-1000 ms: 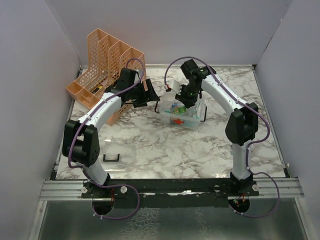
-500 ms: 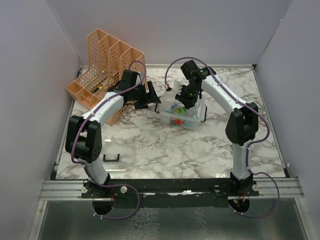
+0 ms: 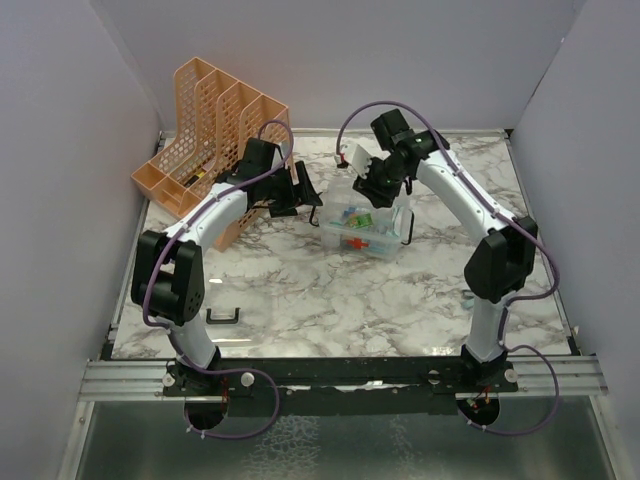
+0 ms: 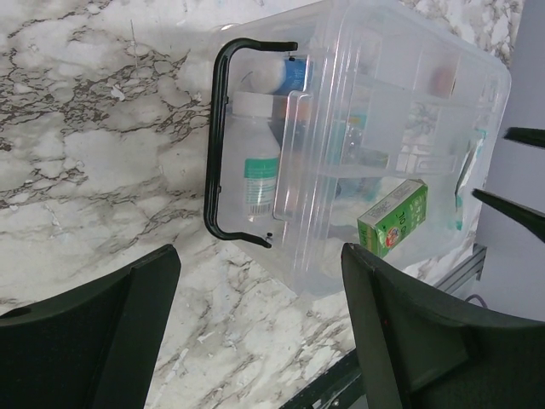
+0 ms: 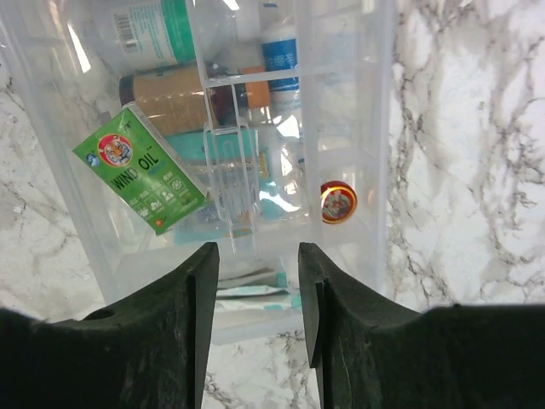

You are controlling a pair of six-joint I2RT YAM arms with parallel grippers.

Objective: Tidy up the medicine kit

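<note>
The medicine kit (image 3: 365, 228), a clear box with a red cross on its front, sits mid-table. Its contents show through the plastic: a green Wind Oil box (image 5: 140, 169), bottles (image 5: 153, 30) and a small red round tin (image 5: 338, 201). My right gripper (image 5: 258, 251) hovers over the kit's back right part, open, with nothing between its fingers (image 5: 200, 281). In the top view the right gripper (image 3: 366, 186) is above the kit's back edge. My left gripper (image 4: 255, 256) stands wide open and empty just left of the kit (image 4: 383, 128), facing its black handle (image 4: 217, 162). A white bottle (image 4: 260, 166) lies behind that handle.
An orange mesh file rack (image 3: 205, 125) stands at the back left, close behind the left arm. A loose black handle (image 3: 222, 317) lies on the marble near the left front. Grey walls close in both sides.
My right gripper has lifted up and back from the kit and its jaws have spread apart. The left arm shifted slightly toward the kit, then held still.
</note>
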